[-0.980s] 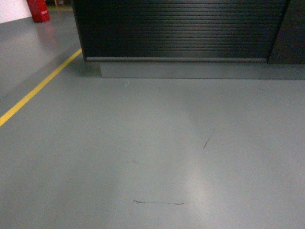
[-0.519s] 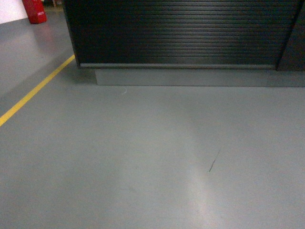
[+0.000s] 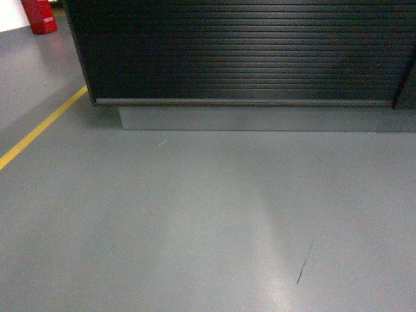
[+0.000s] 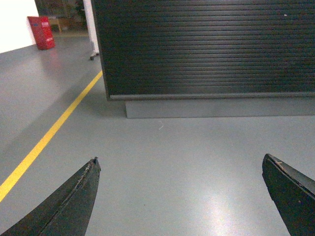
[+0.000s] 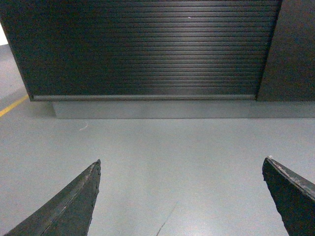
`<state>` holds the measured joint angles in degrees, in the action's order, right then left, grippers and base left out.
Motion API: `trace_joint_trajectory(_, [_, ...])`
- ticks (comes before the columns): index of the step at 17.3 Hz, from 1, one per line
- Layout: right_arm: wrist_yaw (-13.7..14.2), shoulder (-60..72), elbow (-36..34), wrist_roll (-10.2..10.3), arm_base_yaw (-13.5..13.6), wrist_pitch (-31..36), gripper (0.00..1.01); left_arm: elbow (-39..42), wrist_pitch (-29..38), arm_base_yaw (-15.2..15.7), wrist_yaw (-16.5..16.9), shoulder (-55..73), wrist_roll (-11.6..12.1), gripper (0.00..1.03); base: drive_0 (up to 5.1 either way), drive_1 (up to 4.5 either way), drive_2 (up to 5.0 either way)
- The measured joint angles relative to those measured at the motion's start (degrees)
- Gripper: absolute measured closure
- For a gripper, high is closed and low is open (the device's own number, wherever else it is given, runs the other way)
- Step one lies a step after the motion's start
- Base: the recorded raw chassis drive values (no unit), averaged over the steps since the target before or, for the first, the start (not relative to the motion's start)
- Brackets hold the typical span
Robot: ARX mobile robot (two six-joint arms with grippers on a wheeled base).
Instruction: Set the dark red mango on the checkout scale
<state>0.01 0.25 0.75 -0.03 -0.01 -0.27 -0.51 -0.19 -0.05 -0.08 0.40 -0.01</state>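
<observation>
Both the left gripper (image 4: 179, 196) and right gripper (image 5: 179, 196) hung spread wide, holding nothing. Ahead stood the checkout (image 3: 240, 52); mango and scale were out of sight. Probably smooth and bruisable, the mango would want gentle grasping across its middle.

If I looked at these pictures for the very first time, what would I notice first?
You'd first notice the big dark checkout, its ribbed front filling the top of the head view, on a grey plinth. Next, the yellow line slanting across the grey floor at left, with a red object in the far left corner. Each wrist view shows two wide-apart black fingers holding nothing.
</observation>
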Motion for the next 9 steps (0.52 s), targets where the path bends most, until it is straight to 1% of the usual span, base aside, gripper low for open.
trace_joint_trajectory(9, [0.0, 0.0, 0.0, 0.0, 0.0, 0.3, 0.03, 0.0, 0.0, 0.0, 0.0, 0.0, 0.0, 0.05, 0.1, 4.32, -4.2])
